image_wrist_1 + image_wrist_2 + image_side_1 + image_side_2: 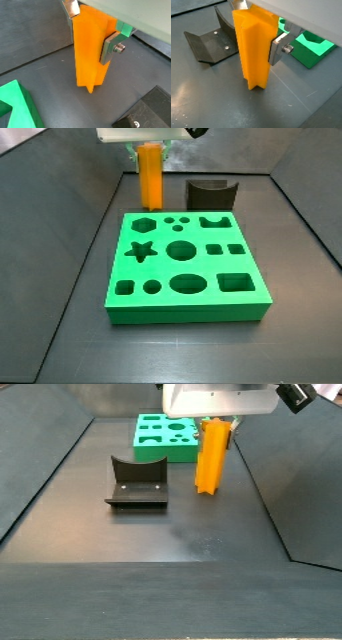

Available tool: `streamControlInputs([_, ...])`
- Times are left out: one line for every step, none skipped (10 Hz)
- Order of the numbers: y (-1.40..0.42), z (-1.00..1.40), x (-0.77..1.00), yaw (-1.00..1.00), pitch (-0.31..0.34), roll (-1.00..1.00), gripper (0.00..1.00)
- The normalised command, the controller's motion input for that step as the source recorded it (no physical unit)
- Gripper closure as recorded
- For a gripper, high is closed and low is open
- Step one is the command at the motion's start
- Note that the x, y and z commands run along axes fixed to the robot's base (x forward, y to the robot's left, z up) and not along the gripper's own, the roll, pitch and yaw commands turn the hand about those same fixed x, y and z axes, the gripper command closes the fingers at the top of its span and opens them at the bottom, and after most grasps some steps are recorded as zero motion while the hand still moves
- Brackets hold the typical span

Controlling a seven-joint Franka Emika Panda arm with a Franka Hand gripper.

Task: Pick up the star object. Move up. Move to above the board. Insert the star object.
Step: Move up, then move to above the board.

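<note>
The star object (151, 183), a tall orange prism, stands upright between my gripper's (151, 153) silver fingers, past the far end of the board (187, 314). The gripper is shut on its upper part in both wrist views (91, 29) (259, 27). The prism's lower end (90, 90) is close to the dark floor; I cannot tell whether it touches. The green board with its star, round, square and hexagon holes lies flat, and the star hole (140, 251) is open. In a side view the star object (210, 459) hangs beside the board (160, 452).
The fixture (209, 194), a dark L-shaped bracket, stands on the floor beside the star object at the board's far end; it also shows in a side view (136, 484) and a wrist view (208, 42). Sloping dark walls bound the floor.
</note>
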Motion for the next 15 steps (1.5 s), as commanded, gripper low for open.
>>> streamControlInputs([0.0,0.83,0.0,0.0,0.0,0.0,1.0])
streamControlInputs([0.05,0.79,-0.05,-0.04,0.048,0.0,1.0])
streamControlInputs([0.03,0.7,-0.06,-0.04,0.068,-0.03,1.0])
streamControlInputs([0.02,0.63,-0.04,-0.04,0.069,-0.05,1.0])
streamControlInputs([0.01,0.43,-0.03,-0.02,0.065,-0.1,1.0])
streamControlInputs([0.0,0.31,-0.02,-0.02,0.063,-0.13,1.0])
streamControlInputs([0.0,0.19,-0.01,-0.03,0.068,-0.15,1.0])
streamControlInputs([-0.06,1.0,0.06,0.51,0.187,0.06,1.0])
streamControlInputs([-0.06,1.0,0.07,0.5,0.187,0.06,1.0])
streamControlInputs([-0.06,1.0,0.06,0.35,0.162,0.08,1.0])
streamControlInputs([-0.06,1.0,0.06,0.24,0.119,0.06,1.0])
streamControlInputs([-0.05,1.0,0.05,0.18,0.098,0.04,1.0])
streamControlInputs([-0.05,1.0,0.04,0.09,0.066,-0.01,1.0])
streamControlInputs([-0.05,1.0,0.04,0.06,0.061,-0.03,1.0])
streamControlInputs([-0.04,1.0,0.03,0.04,0.057,-0.05,1.0])
